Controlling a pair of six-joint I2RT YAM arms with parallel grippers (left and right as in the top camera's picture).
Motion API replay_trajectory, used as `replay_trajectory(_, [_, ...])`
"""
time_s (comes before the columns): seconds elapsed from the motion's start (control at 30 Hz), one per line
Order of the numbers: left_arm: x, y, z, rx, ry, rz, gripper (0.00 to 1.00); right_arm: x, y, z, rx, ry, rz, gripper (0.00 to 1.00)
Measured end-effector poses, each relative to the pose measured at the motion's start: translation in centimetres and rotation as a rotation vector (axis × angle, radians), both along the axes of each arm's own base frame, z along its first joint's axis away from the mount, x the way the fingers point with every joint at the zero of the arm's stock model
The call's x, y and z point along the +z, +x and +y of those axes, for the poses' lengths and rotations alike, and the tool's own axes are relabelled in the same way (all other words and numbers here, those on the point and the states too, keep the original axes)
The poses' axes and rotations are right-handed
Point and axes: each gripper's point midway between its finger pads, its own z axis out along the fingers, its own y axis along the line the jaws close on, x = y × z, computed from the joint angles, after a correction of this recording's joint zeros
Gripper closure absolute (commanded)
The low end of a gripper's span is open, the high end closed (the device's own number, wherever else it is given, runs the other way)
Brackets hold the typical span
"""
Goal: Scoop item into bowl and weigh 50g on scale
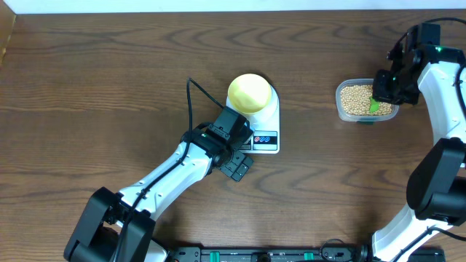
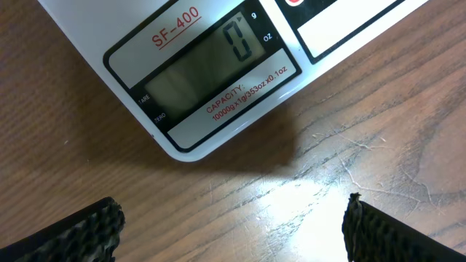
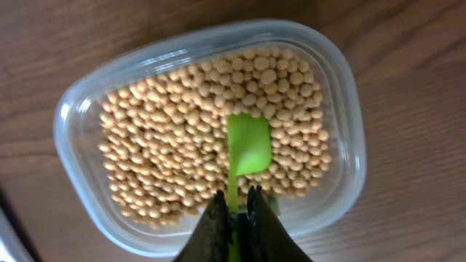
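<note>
Right wrist view gives us the clearest look. The right gripper is pinched tight on the thin handle of a green scoop, whose blade lies on the beans in the clear tub at the far right of the table. The scoop's long axis runs straight out from the fingertips, with the blade pointing away from the wrist toward the middle of the tub.

We judge the beans hard, smooth and light. They will roll and spill off a shallow blade, so they are best lifted from beneath and carried level, never pinched. The handle looks slim and may twist in the grip.

The pale yellow bowl sits on the scale mid-table, and the display shows zero. The left gripper hangs spread wide and empty, just near of the scale's front edge.
</note>
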Motion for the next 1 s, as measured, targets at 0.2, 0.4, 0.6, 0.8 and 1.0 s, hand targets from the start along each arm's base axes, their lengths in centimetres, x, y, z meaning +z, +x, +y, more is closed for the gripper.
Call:
replay_trajectory(0.2, [0.0,0.0,0.0,0.0,0.0,0.0,0.02,0.2,1.0,0.2,0.008,-0.004,-0.04,0.99])
replay_trajectory(0.4, [0.0,0.0,0.0,0.0,-0.001,0.0,0.02,0.6,2.8,0.0,0.01,-0.016,-0.115,0.95])
replay_trajectory(0.6, [0.0,0.0,0.0,-0.001,-0.003,0.001,0.02,0.8,3.3,-0.1,0.007,-0.019,-0.138,0.69])
replay_trajectory(0.8, [0.0,0.0,0.0,-0.001,-0.002,0.002,0.02,0.8,3.1,0.0,0.013,-0.02,-0.131,0.55])
replay_trajectory(1.0, [0.0,0.0,0.0,-0.001,-0.002,0.002,0.02,0.3,2.0,0.1,0.015,-0.012,-0.082,0.71])
